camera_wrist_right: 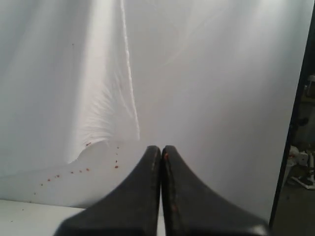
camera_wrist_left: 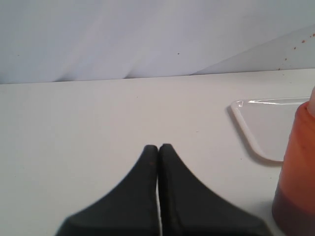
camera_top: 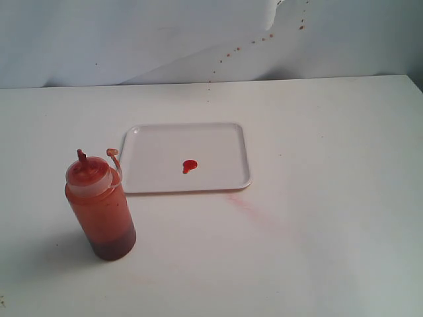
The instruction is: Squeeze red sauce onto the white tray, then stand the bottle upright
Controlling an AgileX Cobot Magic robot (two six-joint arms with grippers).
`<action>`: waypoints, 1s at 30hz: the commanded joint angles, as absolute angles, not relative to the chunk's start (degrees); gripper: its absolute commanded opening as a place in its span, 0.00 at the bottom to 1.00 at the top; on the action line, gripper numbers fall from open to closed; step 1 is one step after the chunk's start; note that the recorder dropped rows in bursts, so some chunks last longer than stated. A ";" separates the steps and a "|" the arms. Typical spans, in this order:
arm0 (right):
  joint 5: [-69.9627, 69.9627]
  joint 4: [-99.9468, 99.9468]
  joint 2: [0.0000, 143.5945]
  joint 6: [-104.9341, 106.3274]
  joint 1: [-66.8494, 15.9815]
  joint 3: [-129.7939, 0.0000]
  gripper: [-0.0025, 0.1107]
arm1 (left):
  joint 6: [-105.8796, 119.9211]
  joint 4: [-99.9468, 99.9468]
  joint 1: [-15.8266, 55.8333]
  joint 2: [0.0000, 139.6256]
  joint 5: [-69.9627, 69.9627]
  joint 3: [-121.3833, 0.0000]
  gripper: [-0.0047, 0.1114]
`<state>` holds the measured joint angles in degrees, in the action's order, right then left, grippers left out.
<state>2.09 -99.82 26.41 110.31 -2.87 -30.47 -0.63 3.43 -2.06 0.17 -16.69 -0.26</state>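
The bottle (camera_top: 100,208) stands upright on the table, left of and nearer than the white tray (camera_top: 218,142), its stained nozzle up and its tethered cap hanging beside it. A small glossy blob of red sauce (camera_top: 190,166) lies near the tray's middle. In the left wrist view my left gripper (camera_wrist_left: 158,147) is shut and empty over bare table, with the bottle (camera_wrist_left: 297,172) and a tray corner (camera_wrist_left: 256,123) off to one side. My right gripper (camera_wrist_right: 161,148) is shut and empty too, facing the white backdrop. Neither gripper shows in the exterior view.
A faint pink smeared streak (camera_top: 246,203) marks the table just off the tray's near right corner. The white backdrop (camera_top: 198,39) behind the table carries small sauce specks (camera_top: 264,38). The table's right edge lies at the far right.
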 commanded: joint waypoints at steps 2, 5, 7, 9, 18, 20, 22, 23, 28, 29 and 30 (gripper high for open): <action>-2.07 -99.95 25.59 110.69 -2.85 -29.05 0.02 | -1.09 3.61 -1.77 0.00 -16.42 0.00 0.04; -7.90 -99.95 25.59 110.70 -2.85 -29.05 0.02 | -1.09 3.61 -1.77 0.00 -16.42 0.00 0.04; -9.49 -93.39 25.72 103.04 -2.85 -29.05 0.02 | -1.09 3.61 -1.77 0.00 -16.42 0.00 0.04; -7.35 -66.62 25.72 75.84 -2.85 -29.05 0.02 | -1.09 3.61 -1.77 0.00 -16.42 0.00 0.04; -1.69 -0.36 25.57 2.12 -2.85 -29.05 0.02 | -1.09 3.61 -1.77 0.00 -16.42 0.00 0.04; -1.80 0.78 24.84 1.87 -2.85 -29.05 0.02 | -1.09 3.61 -1.77 0.00 -16.42 0.00 0.04; -1.90 3.85 23.73 0.00 -2.85 -28.79 0.02 | -1.09 3.61 -1.77 0.00 -16.42 0.00 0.04; -1.90 5.48 23.10 -0.71 -2.85 -28.46 0.02 | -1.09 3.61 -1.77 0.00 -16.42 0.00 0.04; -1.55 9.94 19.17 -2.65 -2.85 -23.59 0.02 | -1.09 3.61 -1.77 0.00 -16.42 0.00 0.04; -1.55 9.94 18.79 -2.65 -2.85 -22.19 0.02 | -1.09 3.61 -1.77 0.00 -16.42 0.00 0.04; -1.55 9.94 18.50 -2.65 -2.85 -20.54 0.02 | -1.09 3.61 -1.77 0.00 -16.42 0.00 0.04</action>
